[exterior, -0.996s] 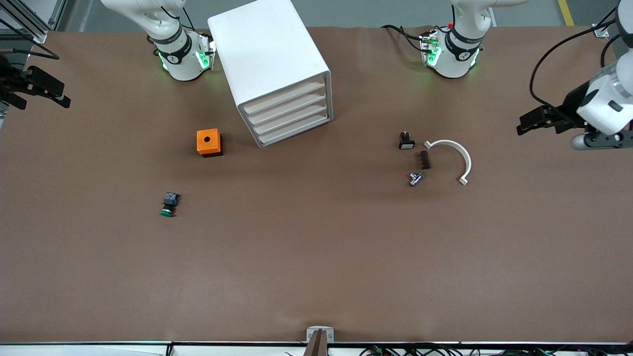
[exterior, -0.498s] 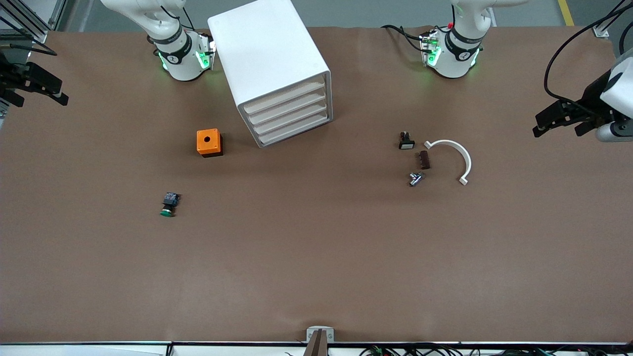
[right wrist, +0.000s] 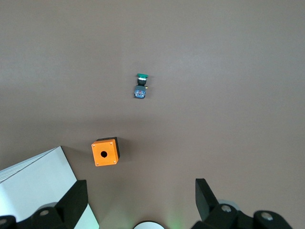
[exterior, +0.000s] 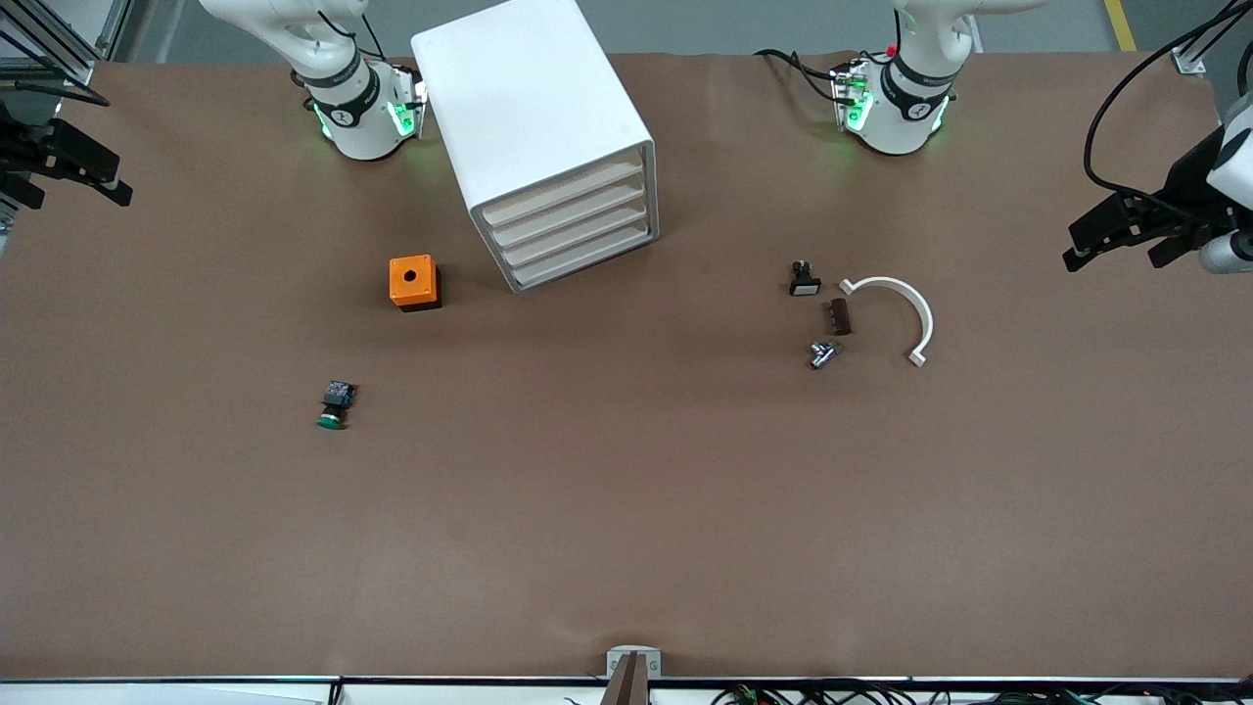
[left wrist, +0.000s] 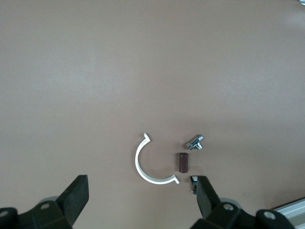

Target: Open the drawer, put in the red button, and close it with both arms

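Observation:
No red button shows in any view. The white drawer cabinet [exterior: 548, 147] stands between the two arm bases with all its drawers shut; its corner shows in the right wrist view [right wrist: 33, 186]. My left gripper [exterior: 1116, 257] is open and empty, up over the left arm's end of the table; in the left wrist view [left wrist: 141, 191] nothing lies between its fingers. My right gripper [exterior: 69, 191] is open and empty, up at the right arm's end of the table, its fingers wide apart in the right wrist view [right wrist: 139, 191].
A green-capped button [exterior: 334, 404] [right wrist: 141, 85] and an orange box [exterior: 414, 282] [right wrist: 105, 152] lie toward the right arm's end. A white curved clip [exterior: 901, 308] [left wrist: 147, 167], brown piece [exterior: 840, 316], metal fitting [exterior: 822, 353] and small black-and-white part [exterior: 804, 280] lie toward the left arm's end.
My left gripper has drawn back toward the left arm's end of the table. My right gripper has stayed put at its end. Nothing on the table has moved.

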